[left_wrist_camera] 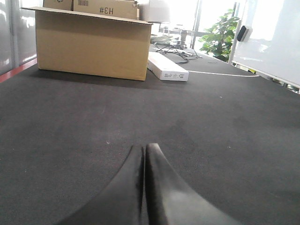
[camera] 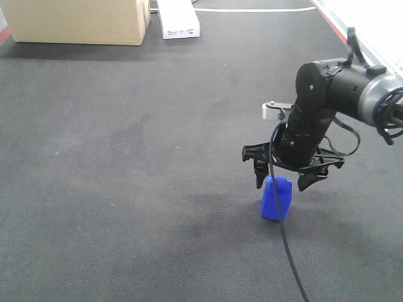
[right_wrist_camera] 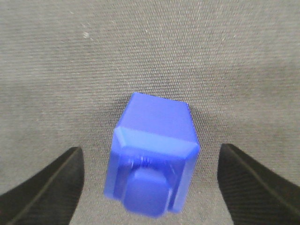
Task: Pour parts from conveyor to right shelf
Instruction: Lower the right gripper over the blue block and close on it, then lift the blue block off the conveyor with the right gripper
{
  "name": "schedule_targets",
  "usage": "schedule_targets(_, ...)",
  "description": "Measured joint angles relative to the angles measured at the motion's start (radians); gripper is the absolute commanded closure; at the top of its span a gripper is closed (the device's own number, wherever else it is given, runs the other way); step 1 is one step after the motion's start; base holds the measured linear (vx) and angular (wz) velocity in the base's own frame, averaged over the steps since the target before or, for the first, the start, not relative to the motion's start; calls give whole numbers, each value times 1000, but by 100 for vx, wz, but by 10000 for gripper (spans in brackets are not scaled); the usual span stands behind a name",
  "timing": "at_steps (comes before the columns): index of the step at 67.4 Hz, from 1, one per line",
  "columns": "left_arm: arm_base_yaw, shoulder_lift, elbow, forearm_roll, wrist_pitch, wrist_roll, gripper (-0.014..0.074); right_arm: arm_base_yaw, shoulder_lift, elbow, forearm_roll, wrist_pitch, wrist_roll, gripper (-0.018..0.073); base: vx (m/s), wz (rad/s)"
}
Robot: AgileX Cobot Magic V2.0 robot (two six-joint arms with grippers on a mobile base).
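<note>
blue block (camera: 276, 199): near right on conveyor (camera: 126, 157), upright.
right gripper (camera: 281, 184): fingers spread either side of it, not touching.
left gripper (left_wrist_camera: 144, 154): fingers pressed together, empty.
handling: likely light, rigid, slick; pinch the flat sides.

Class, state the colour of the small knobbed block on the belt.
Bright blue block, clearest in right wrist view.

Conveyor (camera: 126, 157) — dark grey felt belt. Lying on it: blue part (camera: 276, 200) nearer; cardboard box (camera: 79, 22) and white carton (camera: 178, 19) at far end.
</note>
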Motion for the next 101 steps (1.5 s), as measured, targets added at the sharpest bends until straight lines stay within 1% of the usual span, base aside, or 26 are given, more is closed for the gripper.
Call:
schedule_targets(7,0,0,0,0,0,0,603,0,20,0,0,0,8,51,0,0)
schedule_targets(14,0,0,0,0,0,0,603,0,39,0,1,0,15,106,0,0)
schedule_targets(21,0,0,0,0,0,0,603,0,46,0,-2,-1,15,232,0,0)
schedule_targets(28,0,0,0,0,0,0,603,0,46,0,-4,-3,9,398,0,0)
schedule_targets(35,0,0,0,0,0,0,603,0,46,0,-7,-2,-37,564,0,0)
schedule_targets(36,0,0,0,0,0,0,603,0,46,0,-8,-2,-46,573,0,0)
schedule_targets(47,0,0,0,0,0,0,603,0,29,0,-44,-8,-153,568,0,0)
schedule_targets(58,0,0,0,0,0,0,603,0,-36,0,-93,-16,-250,563,0,0)
schedule_targets(68,0,0,0,0,0,0,603,-22,-116,16,-83,-59,-314,561,0,0)
schedule_targets(80,0,0,0,0,0,0,603,-125,-284,165,-33,-177,-391,561,0,0)
schedule_targets(85,0,0,0,0,0,0,603,-162,-370,231,-30,-227,-427,561,0,0)
schedule_targets(91,0,0,0,0,0,0,603,-169,-464,302,-20,-284,-453,561,0,0)
schedule_targets(101,0,0,0,0,0,0,603,-152,-619,408,-4,-389,-455,561,0,0)
